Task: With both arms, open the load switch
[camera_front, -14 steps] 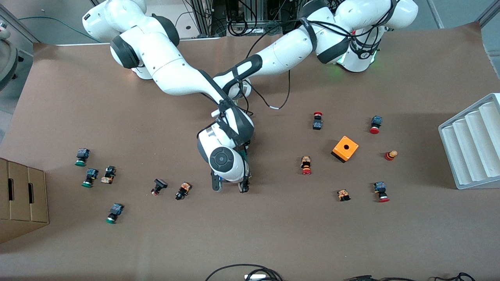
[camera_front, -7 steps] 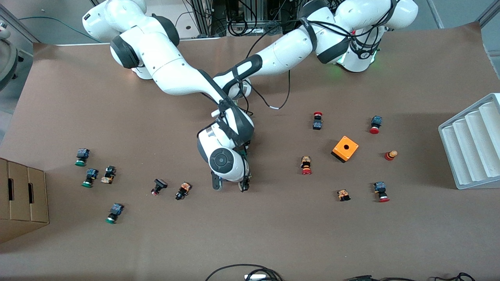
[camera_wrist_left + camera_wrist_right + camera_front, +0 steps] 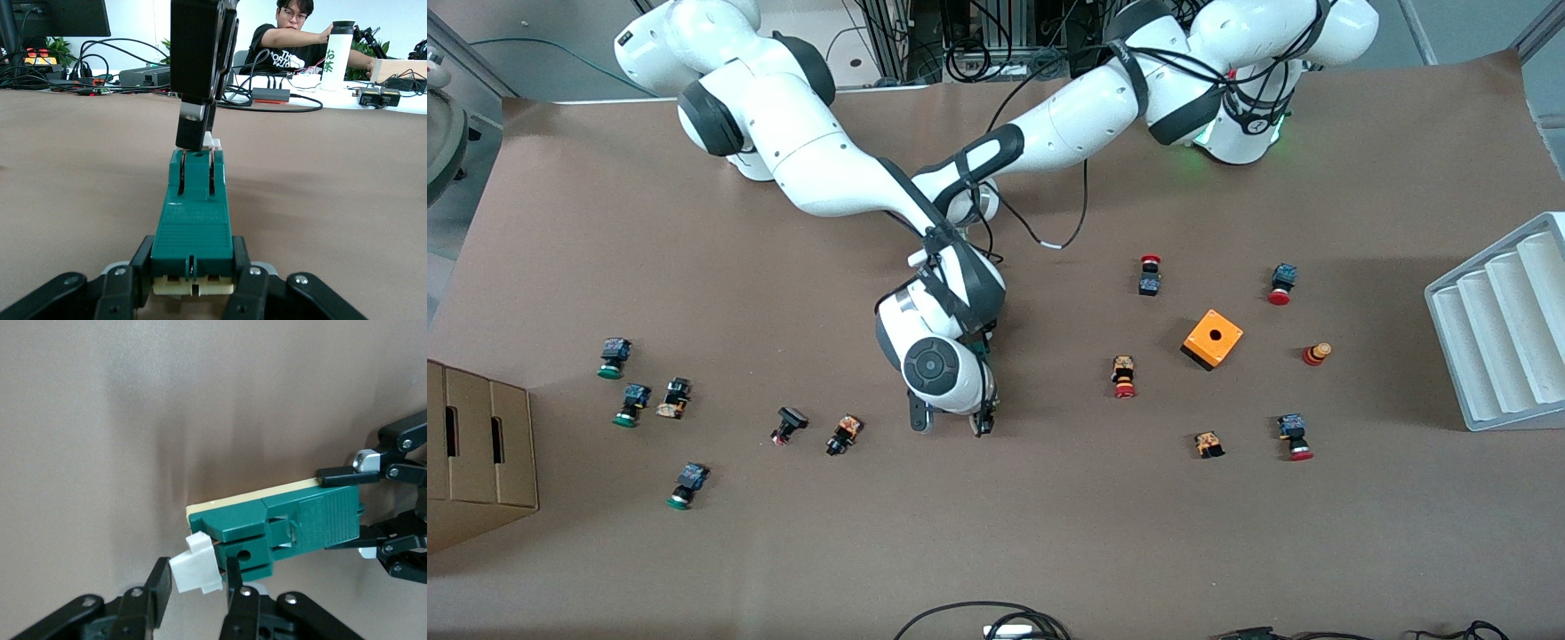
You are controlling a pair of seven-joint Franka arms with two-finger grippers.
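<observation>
Load switch [image 3: 293, 533], a slim green block, is held up off the table [image 3: 1049, 533] near its middle, almost wholly hidden in the front view under the right arm's wrist. Its long axis is the line between the two grippers, one at each end, and that is what the coming move turns on.

Left arm [image 3: 1049, 124] reaches in from its base and meets the block end-on. Left gripper [image 3: 192, 283] has its jaws shut on the cream-faced end, a finger [image 3: 123, 293] pressed to each long side, so it looks along the block toward the white piece.

Right arm [image 3: 827, 178] crosses above it and comes down on the other end. Right gripper [image 3: 197, 593] has its jaws around the white piece [image 3: 195, 571] that sticks out of the green body; they stand narrow, one finger [image 3: 159, 590] just beside the piece's outer face and the other at its inner face, though a firm grip cannot be told.

My reading is that the left grip serves as anchor, so the white piece should come away along the long axis, away from the left gripper, or lever upward.

Small push buttons and an orange box [image 3: 1213, 338] lie well apart from the block.
</observation>
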